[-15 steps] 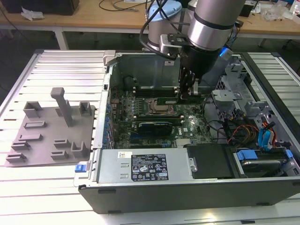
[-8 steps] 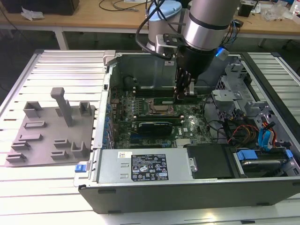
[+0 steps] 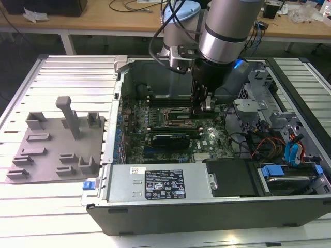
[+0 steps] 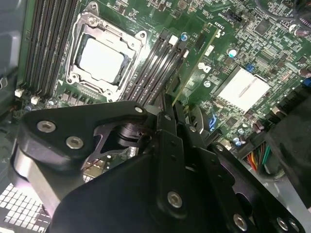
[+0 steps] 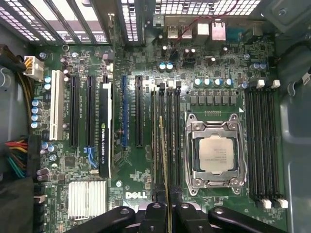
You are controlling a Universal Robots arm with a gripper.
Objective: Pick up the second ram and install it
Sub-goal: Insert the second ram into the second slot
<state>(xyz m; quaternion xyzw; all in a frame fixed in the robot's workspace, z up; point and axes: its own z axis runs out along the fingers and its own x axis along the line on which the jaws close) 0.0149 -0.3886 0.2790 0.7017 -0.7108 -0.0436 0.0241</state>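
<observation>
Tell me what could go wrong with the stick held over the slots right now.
The gripper holds the second ram edge-on above the memory slots beside the CPU socket. If it sits off the slot line, pressing could bend it or scrape the board. The slots lie close together, so it might enter the wrong one.

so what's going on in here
A robot arm has reached down into an open computer case, and its tool is shut on a thin green memory stick. It holds the stick on edge over the motherboard, lined up along the long dark memory slots beside the processor socket. A grey plastic tray sits outside the case, at the exterior view's left.
</observation>
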